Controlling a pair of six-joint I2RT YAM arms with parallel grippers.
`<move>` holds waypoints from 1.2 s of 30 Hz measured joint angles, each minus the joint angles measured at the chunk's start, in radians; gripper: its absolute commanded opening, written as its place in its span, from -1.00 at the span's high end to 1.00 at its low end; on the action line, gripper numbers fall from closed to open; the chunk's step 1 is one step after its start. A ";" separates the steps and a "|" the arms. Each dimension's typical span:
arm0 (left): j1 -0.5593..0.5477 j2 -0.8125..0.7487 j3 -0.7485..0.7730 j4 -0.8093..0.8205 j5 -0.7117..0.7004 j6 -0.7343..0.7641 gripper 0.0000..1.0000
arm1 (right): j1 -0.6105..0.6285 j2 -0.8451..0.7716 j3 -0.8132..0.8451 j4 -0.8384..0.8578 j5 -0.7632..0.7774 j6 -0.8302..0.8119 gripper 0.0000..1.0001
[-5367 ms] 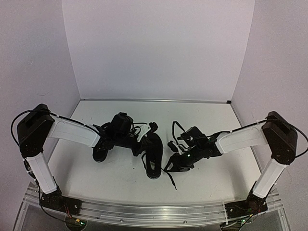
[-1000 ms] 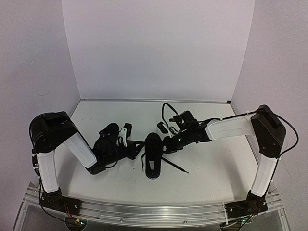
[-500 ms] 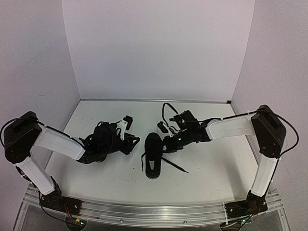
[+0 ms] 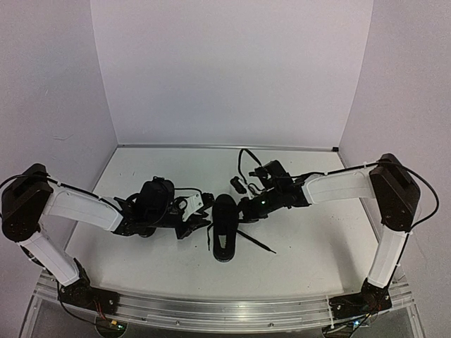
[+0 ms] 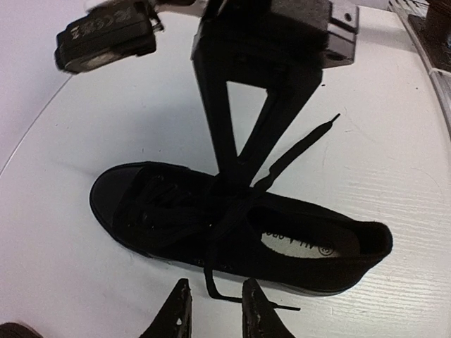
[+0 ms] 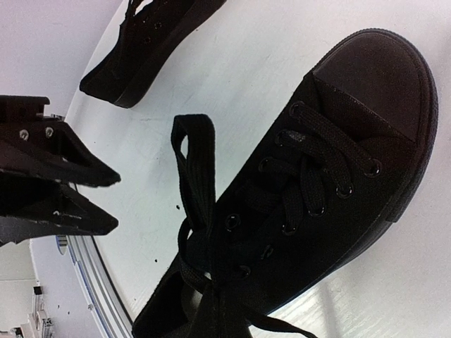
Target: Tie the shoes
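One black low-top shoe (image 4: 224,229) lies in the middle of the white table (image 4: 310,246), toe toward the back wall and heel opening toward the arms. Its laces are undone. One loose lace (image 4: 258,243) trails across the table to the right, and another hangs down the shoe's left side.

The right gripper (image 4: 243,209) reaches in from the right and sits at the lacing. From the left wrist camera its two fingers narrow to a point right on the crossed laces (image 5: 239,172). From its own camera the tips (image 6: 116,204) are together, at the base of a standing loop of lace (image 6: 194,144). I cannot tell whether they are pinching any lace.

The left gripper (image 4: 203,215) hovers at the shoe's left side with its fingertips (image 5: 177,310) a little apart and nothing between them.

The second shoe (image 6: 144,39) shows in the right wrist view, lying farther off to the left. From above, the left arm covers most of it.
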 measured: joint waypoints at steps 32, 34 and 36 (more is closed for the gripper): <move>-0.044 0.160 0.228 -0.159 0.010 0.360 0.54 | 0.000 0.000 0.000 0.008 -0.022 0.022 1.00; -0.045 0.169 0.236 -0.159 0.010 0.364 0.54 | 0.000 0.000 0.000 0.008 -0.023 0.023 1.00; -0.045 0.180 0.243 -0.159 0.010 0.366 0.56 | 0.000 0.000 0.000 0.009 -0.023 0.024 1.00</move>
